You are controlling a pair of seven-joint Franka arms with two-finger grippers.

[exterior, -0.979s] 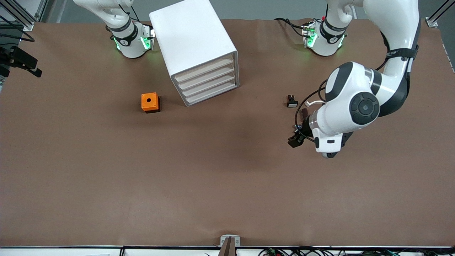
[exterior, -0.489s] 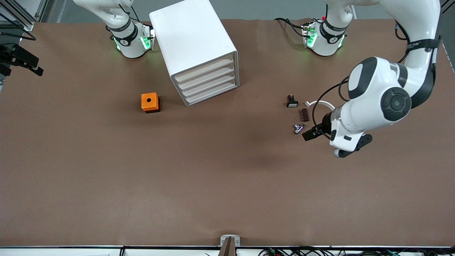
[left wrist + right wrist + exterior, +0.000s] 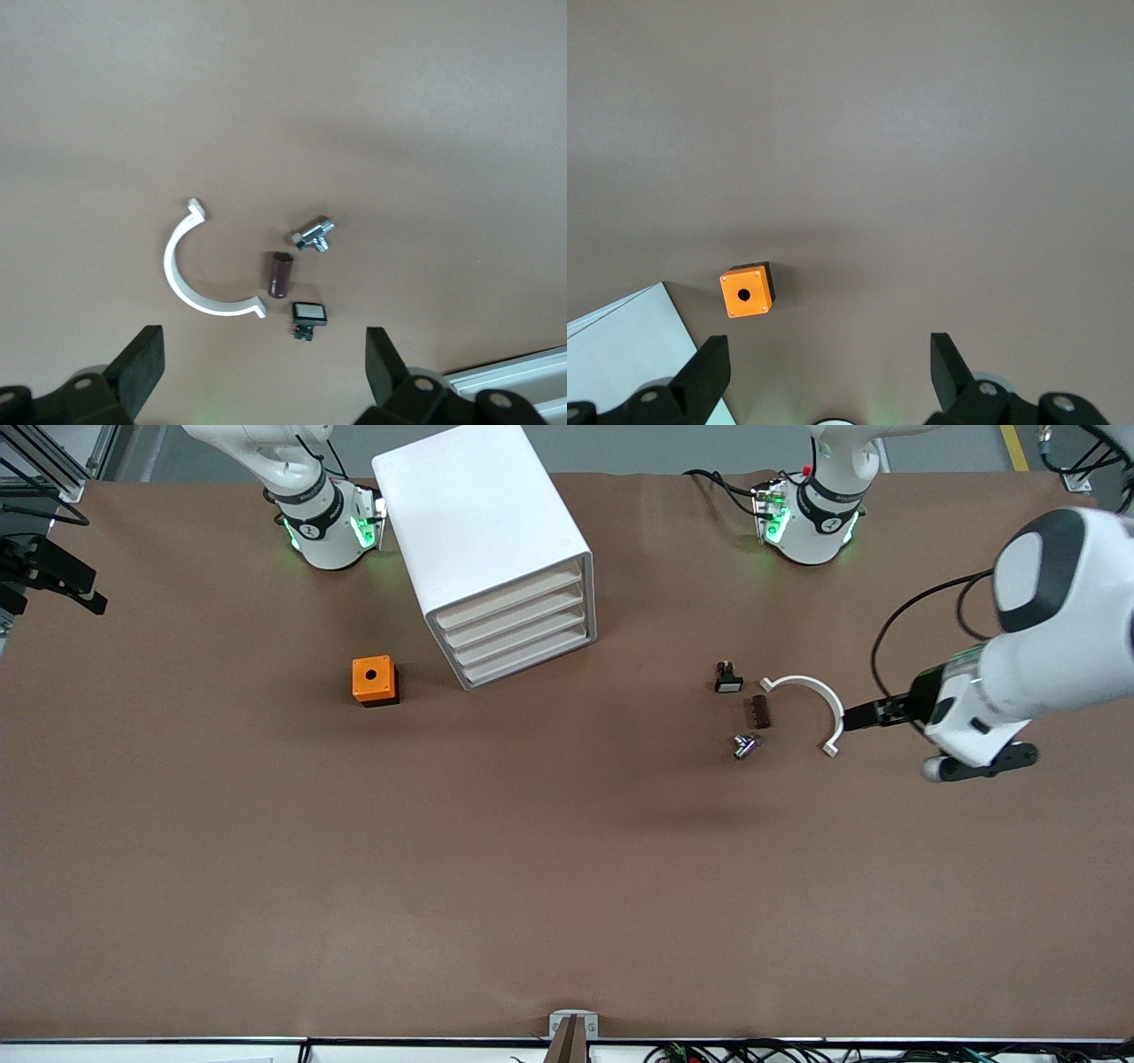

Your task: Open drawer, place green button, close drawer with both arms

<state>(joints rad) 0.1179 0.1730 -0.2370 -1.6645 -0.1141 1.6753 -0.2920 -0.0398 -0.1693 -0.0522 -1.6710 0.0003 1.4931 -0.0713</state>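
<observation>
While both arms hang clear of the cabinet, left end effector (image 3: 861, 716): released, fingers (image 3: 142, 367) spread wide and empty, over bare counter (image 3: 567, 868) just beside the white C-shaped clamp (image 3: 808, 695), toward the left arm's end.
Right end effector (image 3: 828, 354): released, empty, idle high over the counter near the orange box (image 3: 747, 292).
Drawer (image 3: 532, 657): lowest of four in the white cabinet (image 3: 483, 514), pushed in flush with the three above.
Orange box with round hole: on the counter beside the cabinet, toward the right arm's end.
Push button in view: black body, white cap (image 3: 728, 679), well apart from the cabinet.
Brown cylinder (image 3: 759, 711): just nearer the front camera than that button.
Metal fitting (image 3: 744, 745): nearer again.
</observation>
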